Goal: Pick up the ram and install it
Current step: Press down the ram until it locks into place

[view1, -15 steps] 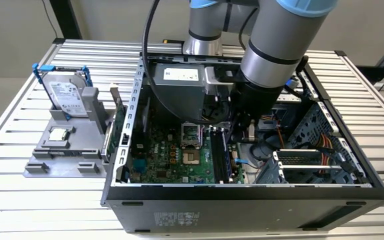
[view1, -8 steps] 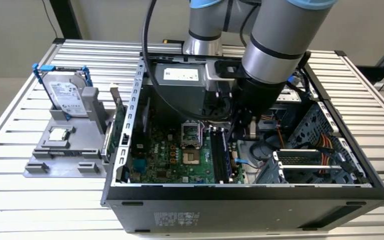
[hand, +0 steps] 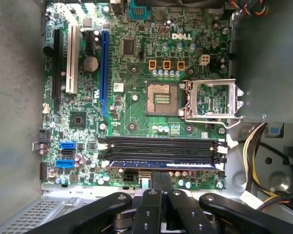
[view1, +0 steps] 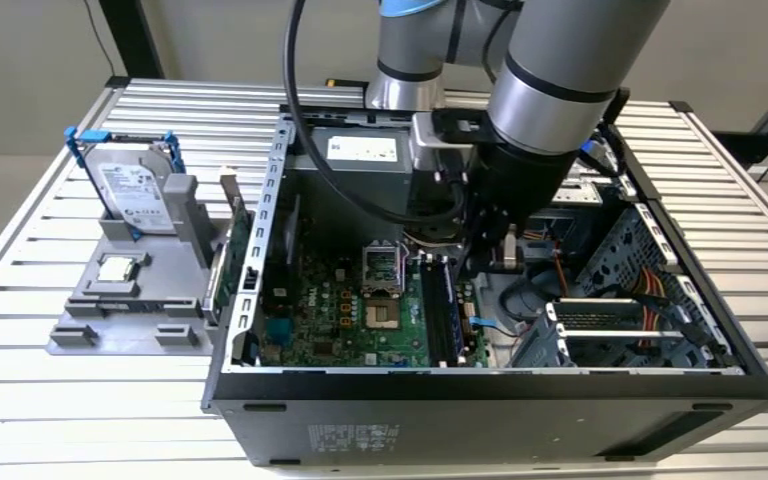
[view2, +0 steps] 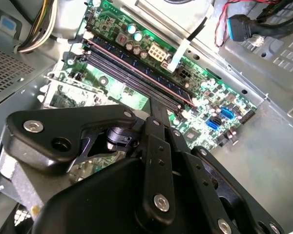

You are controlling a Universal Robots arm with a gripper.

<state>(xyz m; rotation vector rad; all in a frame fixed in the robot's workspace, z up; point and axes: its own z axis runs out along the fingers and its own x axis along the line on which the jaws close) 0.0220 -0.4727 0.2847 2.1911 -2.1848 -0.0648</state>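
Gripper [hand: 160, 183]: fingers closed together, held just above the ram [hand: 161, 165], which sits in a memory slot of the motherboard [hand: 132, 97] inside the open computer case [view1: 491, 390]. Writing: not recorded.

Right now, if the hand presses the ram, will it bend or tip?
Probably stiff yet fragile: the ram is a thin board on edge. Tipping seems unlikely, since it stands in a motherboard slot. The hand sits near mid-length, so it likely won't rock.
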